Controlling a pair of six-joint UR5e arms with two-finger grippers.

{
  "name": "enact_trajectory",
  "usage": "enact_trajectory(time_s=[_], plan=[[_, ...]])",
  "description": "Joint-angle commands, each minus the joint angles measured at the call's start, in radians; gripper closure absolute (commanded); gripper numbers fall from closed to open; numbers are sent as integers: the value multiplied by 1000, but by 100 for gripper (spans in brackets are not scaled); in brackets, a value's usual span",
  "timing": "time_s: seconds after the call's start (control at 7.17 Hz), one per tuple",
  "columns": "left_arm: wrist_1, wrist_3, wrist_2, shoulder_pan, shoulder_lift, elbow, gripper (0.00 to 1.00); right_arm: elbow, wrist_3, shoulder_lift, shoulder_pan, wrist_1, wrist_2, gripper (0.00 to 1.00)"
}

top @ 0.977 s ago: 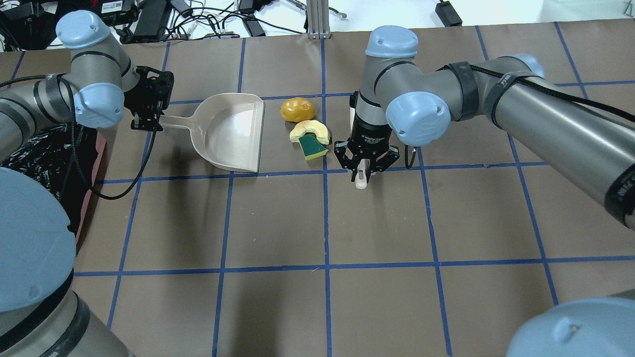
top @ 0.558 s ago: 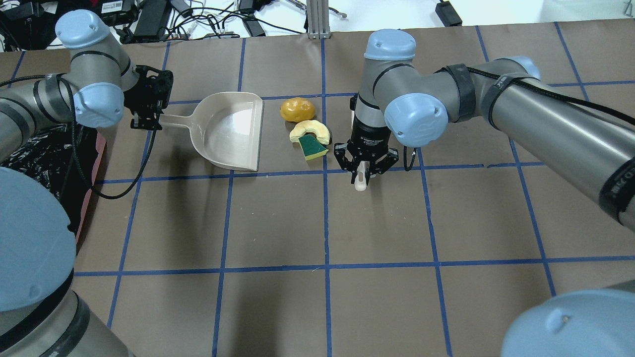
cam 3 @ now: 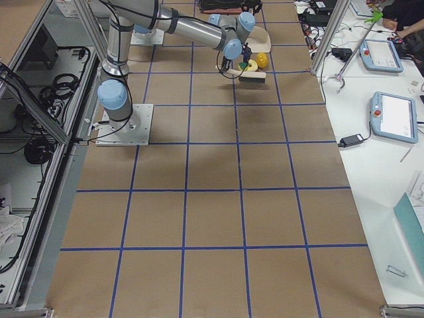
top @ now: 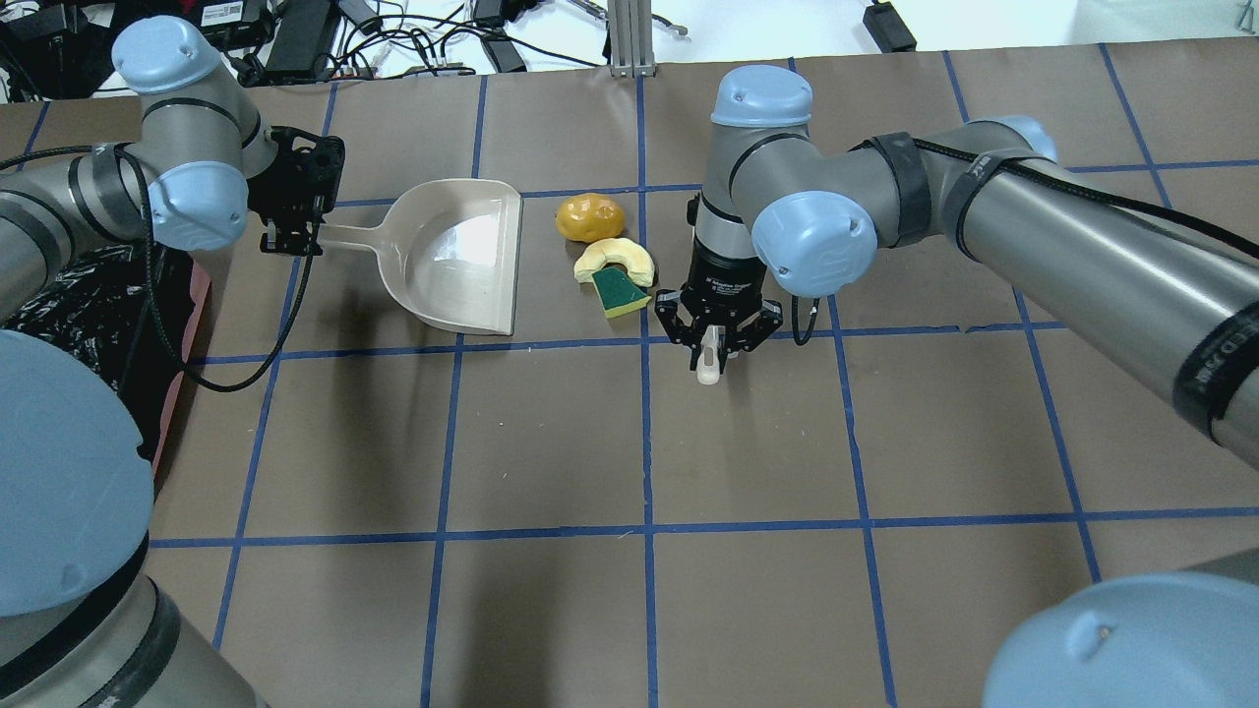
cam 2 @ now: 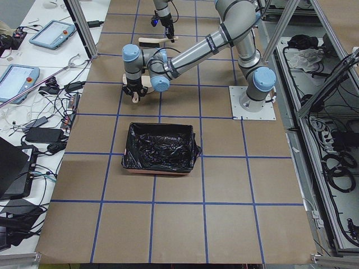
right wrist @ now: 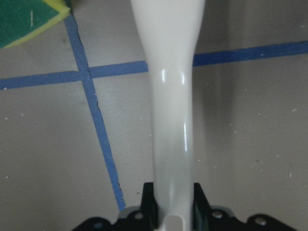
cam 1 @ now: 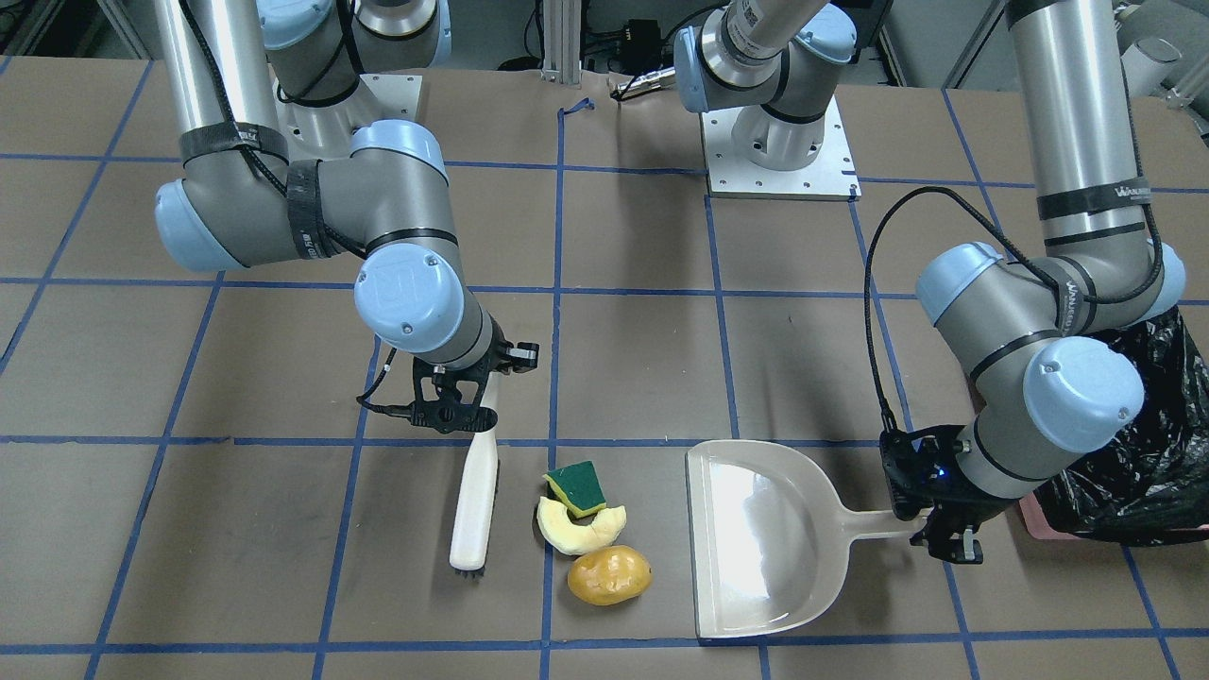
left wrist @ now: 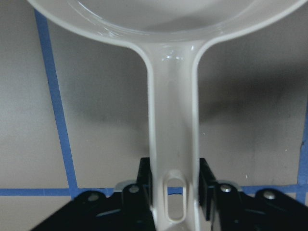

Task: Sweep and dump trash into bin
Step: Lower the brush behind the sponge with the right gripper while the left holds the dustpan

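The right end effector (top: 715, 332), clamped on the brush (cam 1: 474, 493), has edged toward the trash (cam 1: 572, 531). The left end effector (top: 292, 237) grips the dustpan (cam 1: 756, 543) handle, mouth facing the pile to catch it.

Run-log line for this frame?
left gripper: shut on dustpan handle | right gripper: shut on brush handle | trash: three pieces between brush and dustpan mouth | dustpan: empty
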Motion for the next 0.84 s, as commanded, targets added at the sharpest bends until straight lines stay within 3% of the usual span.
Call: enact_trajectory(time_s=[0.0, 0.7], plan=[[-1, -3, 0, -9, -1, 0, 71, -1, 12, 8, 17, -17, 1, 100], [-7, -45, 2, -32, -2, -1, 71, -1, 59, 8, 37, -22, 43, 100]])
